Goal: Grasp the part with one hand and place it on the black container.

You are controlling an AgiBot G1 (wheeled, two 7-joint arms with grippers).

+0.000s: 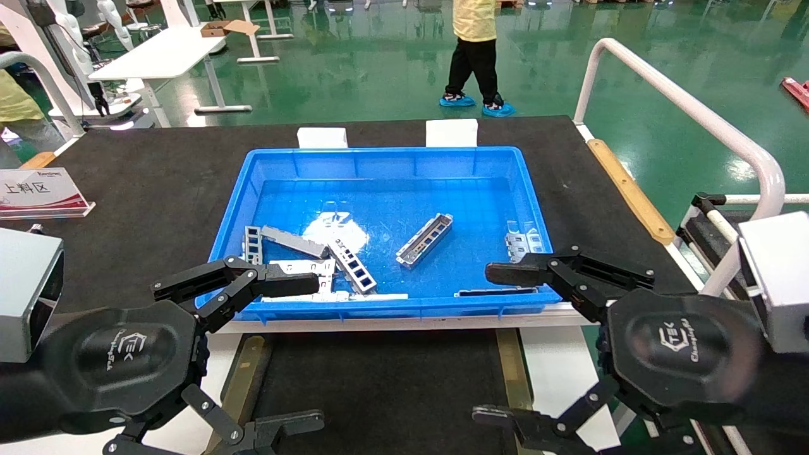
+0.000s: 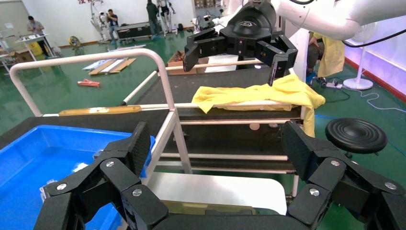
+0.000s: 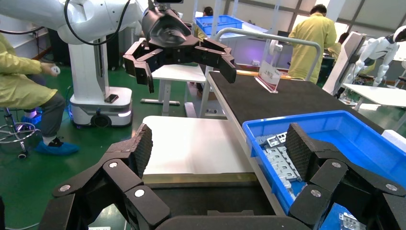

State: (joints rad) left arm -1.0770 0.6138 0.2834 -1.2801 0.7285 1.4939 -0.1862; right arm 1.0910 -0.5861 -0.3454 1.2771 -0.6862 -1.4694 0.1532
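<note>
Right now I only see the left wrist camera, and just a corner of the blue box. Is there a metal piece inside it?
Observer: Yes. A slim silver bracket lies slanted by itself near the middle of the blue box.
Operator: Are there more?
Observer: Several other metal pieces are heaped at the box's near left corner.
Operator: Where is the black tray it goes on?
Observer: The black tray lies just in front of the box, closer to the robot, between two brass strips.
Operator: And my hands?
Observer: The left gripper is at the tray's left edge and the right gripper at its right edge. Both are open and empty.
</note>
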